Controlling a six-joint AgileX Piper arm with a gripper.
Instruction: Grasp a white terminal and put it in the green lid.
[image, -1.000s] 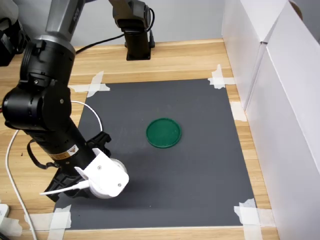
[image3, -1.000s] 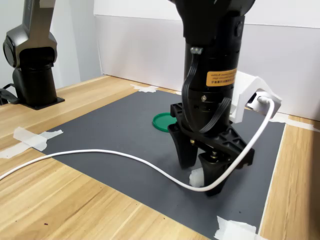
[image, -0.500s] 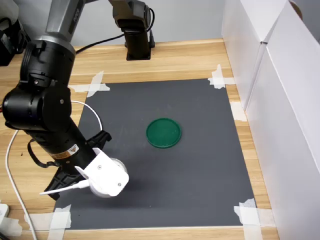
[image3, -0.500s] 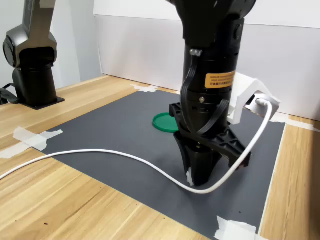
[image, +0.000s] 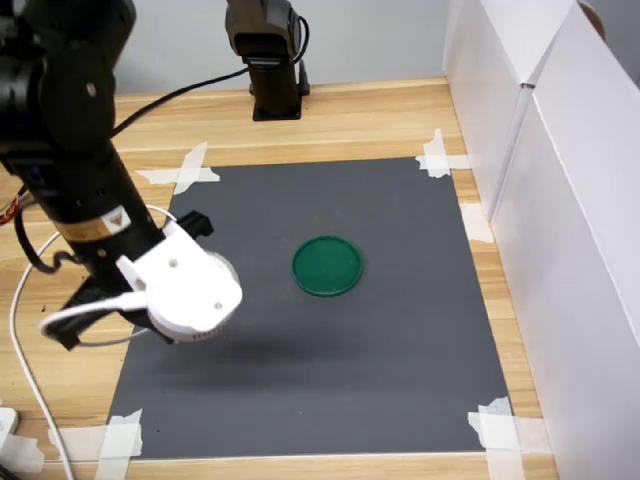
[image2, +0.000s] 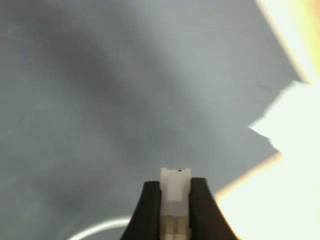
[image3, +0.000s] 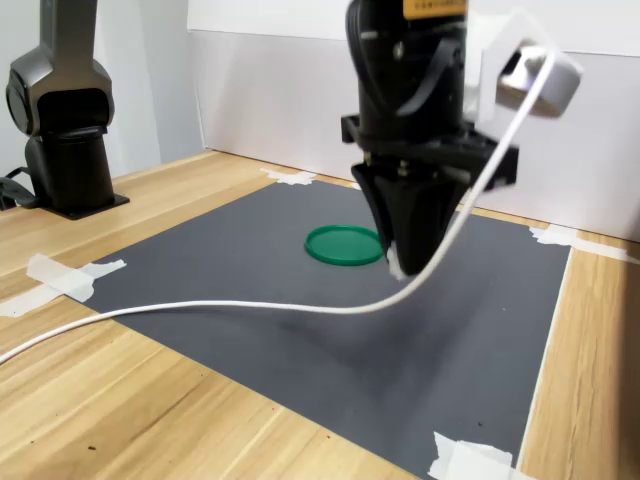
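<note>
The white terminal (image2: 175, 196) is pinched between my gripper's (image2: 175, 183) two black fingers, its top end sticking out past the tips. In the second exterior view the gripper (image3: 402, 262) hangs well above the dark mat with the terminal (image3: 394, 266) a small white bit at its tip. The green lid (image3: 344, 245) lies flat on the mat behind the gripper, empty. In the first exterior view the lid (image: 327, 266) sits mid-mat, to the right of the arm's white camera mount (image: 185, 290), which hides the fingers.
A dark grey mat (image: 400, 360) is taped to the wooden table by white tape strips (image: 505, 428). A white cable (image3: 200, 308) trails from the wrist across the mat. White panels (image: 560, 200) wall the first exterior view's right. A second black arm base (image: 272, 70) stands at the back.
The gripper went from open around the terminal on the mat to shut on it. It then rose well clear of the mat with the terminal, shifting slightly toward the lid.
</note>
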